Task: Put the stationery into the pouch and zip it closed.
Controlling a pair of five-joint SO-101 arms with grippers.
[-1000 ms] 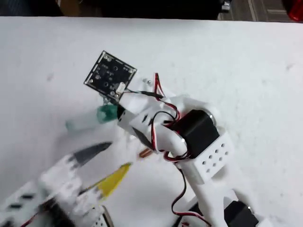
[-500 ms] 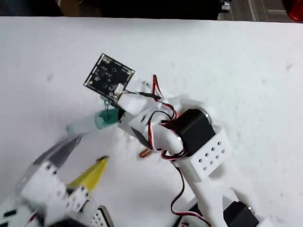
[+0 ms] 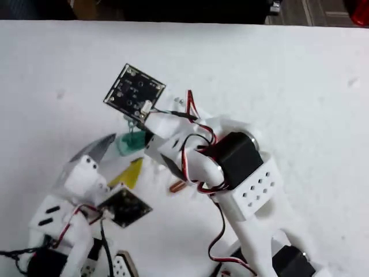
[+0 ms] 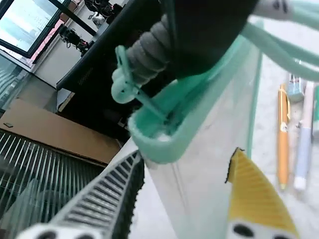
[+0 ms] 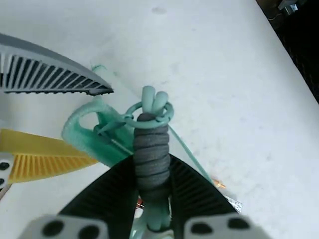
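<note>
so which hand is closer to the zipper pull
Right. The right hand is shut on the pull. The left hand is open astride the end of the pouch, close by but off the pull.

One pouch (image 4: 199, 169), two pens, two grippers.
Beyond the left gripper (image 3: 125, 149) lie one orange pen (image 4: 283, 134) and one pale blue pen (image 4: 303, 144); the right gripper (image 5: 152, 172) has one zip pull (image 5: 149, 144).

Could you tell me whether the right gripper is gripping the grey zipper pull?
Yes, the right gripper is shut on the grey zipper pull, one black jaw against each side.
</note>
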